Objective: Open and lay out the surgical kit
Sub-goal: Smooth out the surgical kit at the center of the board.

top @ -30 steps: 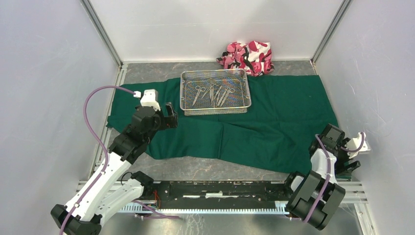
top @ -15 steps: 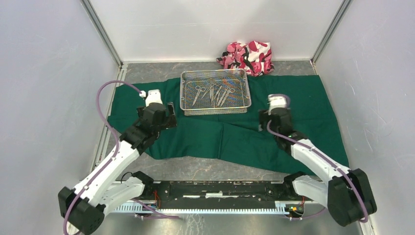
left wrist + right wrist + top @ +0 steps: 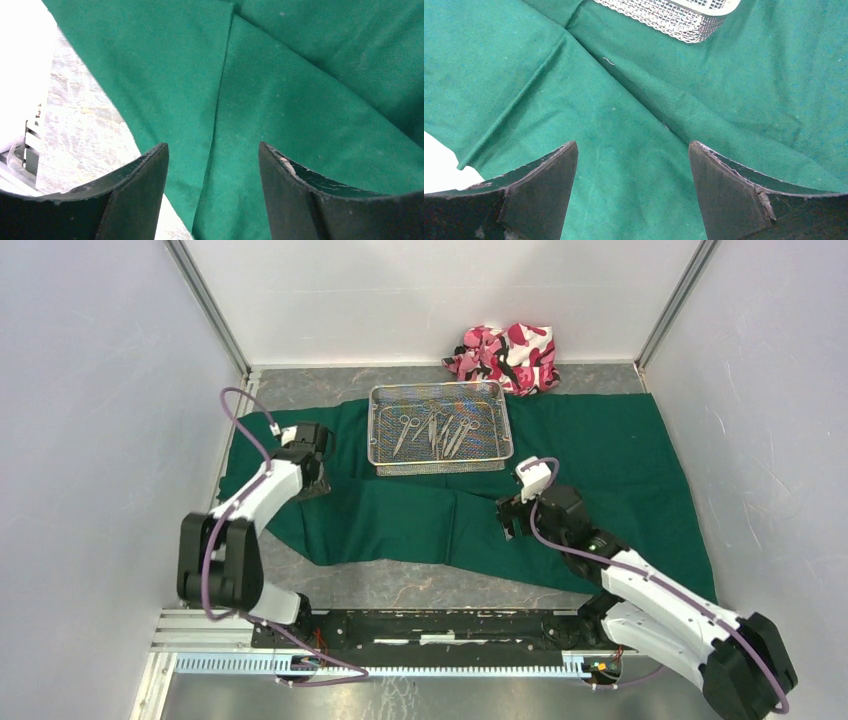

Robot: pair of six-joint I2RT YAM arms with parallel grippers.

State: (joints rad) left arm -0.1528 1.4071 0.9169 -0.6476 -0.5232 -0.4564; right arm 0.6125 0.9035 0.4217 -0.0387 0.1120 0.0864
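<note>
Surgical kit, seen from above: its dark green drape (image 3: 600,470) lies spread over a grey counter (image 3: 420,585), long axis running left to right, not yet flat, with diagonal folds across its near half. On the far middle of the drape sits the rectangular wire-mesh tray (image 3: 440,466), long side also left to right, holding a cluster of slim steel instruments (image 3: 437,432). A pink, white and black camouflage cloth bundle (image 3: 505,355) rests against the back wall, just beyond the tray's far right corner. The left end effector (image 3: 212,150) hangs over the drape's left end, to the left of the tray, jaws spread wide and empty; in its wrist view an overlapping cloth edge (image 3: 222,100) runs straight between the fingers, with bare counter just to the left. The right end effector (image 3: 633,145) is over the near middle of the drape, just nearer than the tray's near right corner, jaws also wide and empty; a raised crease (image 3: 509,125) slants past its left finger. Judging from this, each arm is nearest its own fold, and the next move depends on closing on those edges rather than on flat cloth. Whether either set of fingertips touches the cloth cannot be told. The instruments include ring-handled ones but are too small to tell apart by exact type, and the right arm covers part of the drape's near right edge.
</note>
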